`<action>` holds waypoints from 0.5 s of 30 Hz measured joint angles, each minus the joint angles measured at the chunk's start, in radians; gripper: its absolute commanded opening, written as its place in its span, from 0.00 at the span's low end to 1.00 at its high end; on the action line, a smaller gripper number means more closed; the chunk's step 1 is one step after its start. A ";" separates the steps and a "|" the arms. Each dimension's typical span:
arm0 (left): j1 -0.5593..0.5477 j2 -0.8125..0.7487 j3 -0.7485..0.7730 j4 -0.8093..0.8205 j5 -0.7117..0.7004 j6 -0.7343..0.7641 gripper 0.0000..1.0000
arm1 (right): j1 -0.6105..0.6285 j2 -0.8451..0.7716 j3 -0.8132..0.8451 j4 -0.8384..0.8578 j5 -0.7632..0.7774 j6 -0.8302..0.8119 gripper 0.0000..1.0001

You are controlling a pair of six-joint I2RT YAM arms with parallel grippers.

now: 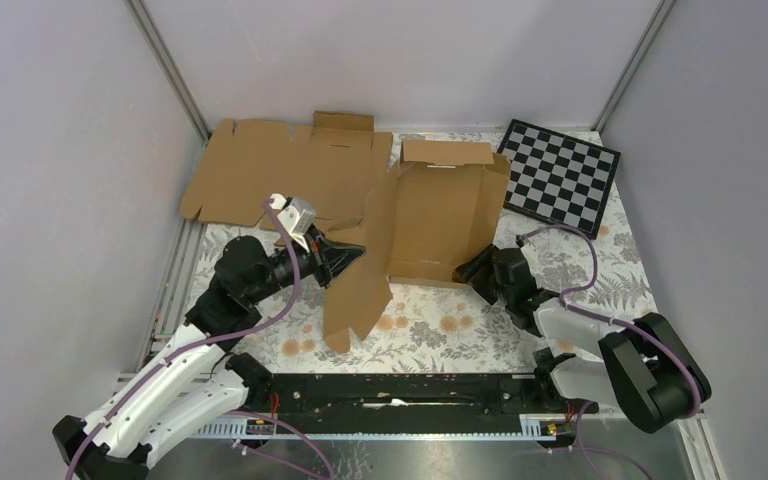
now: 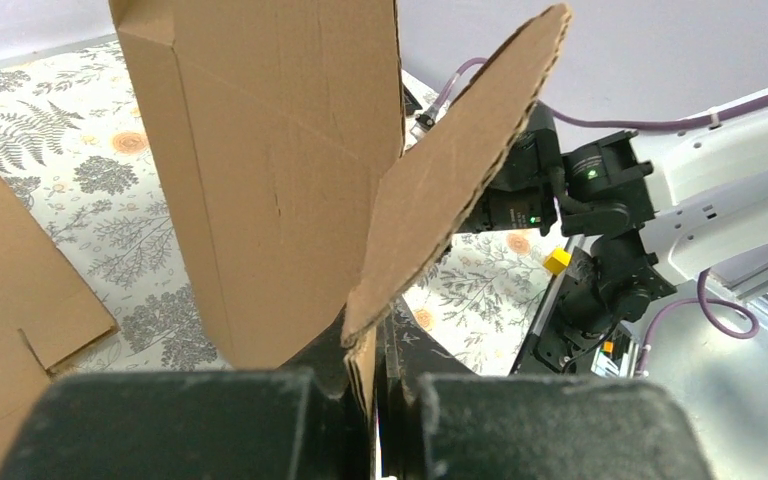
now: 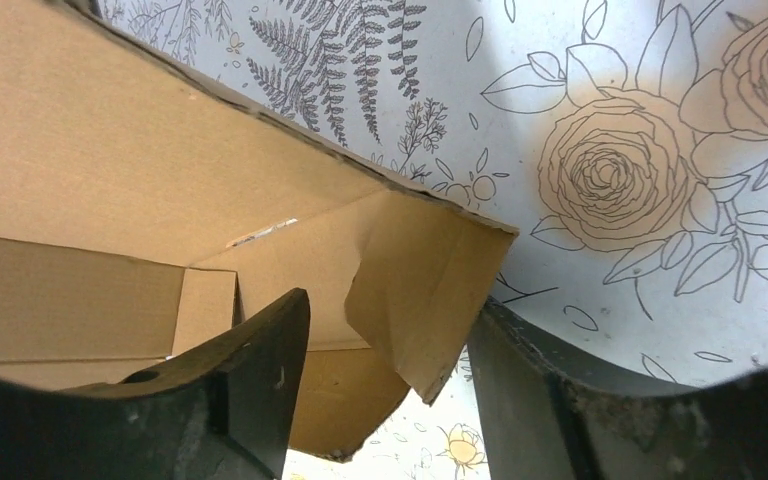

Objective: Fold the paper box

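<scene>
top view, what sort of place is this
Probably a robot lab test cell: plain grey walls enclose a cloth-covered table, a checkerboard lies at the back right, and the left arm and right arm are bolted at the near edge.

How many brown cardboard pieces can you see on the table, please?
2: a flat cardboard sheet lying at the back left, and the partly folded paper box in the centre. Nothing suggests a further piece is hidden.

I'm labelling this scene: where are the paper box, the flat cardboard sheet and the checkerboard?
paper box (image 1: 440, 222): top view, on its base panel.
flat cardboard sheet (image 1: 260, 165): top view, on its middle panel.
checkerboard (image 1: 560, 178): top view, at the board's centre.
</scene>
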 measured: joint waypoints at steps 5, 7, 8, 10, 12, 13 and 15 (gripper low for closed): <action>-0.001 0.000 0.012 -0.026 -0.015 0.028 0.00 | -0.001 -0.052 0.021 -0.098 -0.001 -0.069 0.78; -0.001 0.000 0.015 -0.039 -0.020 0.039 0.00 | -0.005 -0.068 0.032 -0.135 -0.006 -0.099 0.85; -0.001 0.000 0.019 -0.048 -0.023 0.045 0.00 | -0.010 -0.072 0.040 -0.155 -0.014 -0.114 0.91; -0.001 0.000 0.024 -0.060 -0.028 0.054 0.00 | -0.021 -0.080 0.056 -0.190 -0.030 -0.140 0.99; -0.001 0.000 0.032 -0.074 -0.037 0.067 0.00 | -0.035 -0.089 0.079 -0.239 -0.040 -0.171 1.00; -0.001 0.000 0.036 -0.082 -0.042 0.074 0.00 | -0.046 -0.093 0.090 -0.263 -0.050 -0.187 0.99; -0.001 0.000 0.045 -0.100 -0.051 0.089 0.00 | -0.069 -0.099 0.113 -0.307 -0.064 -0.220 1.00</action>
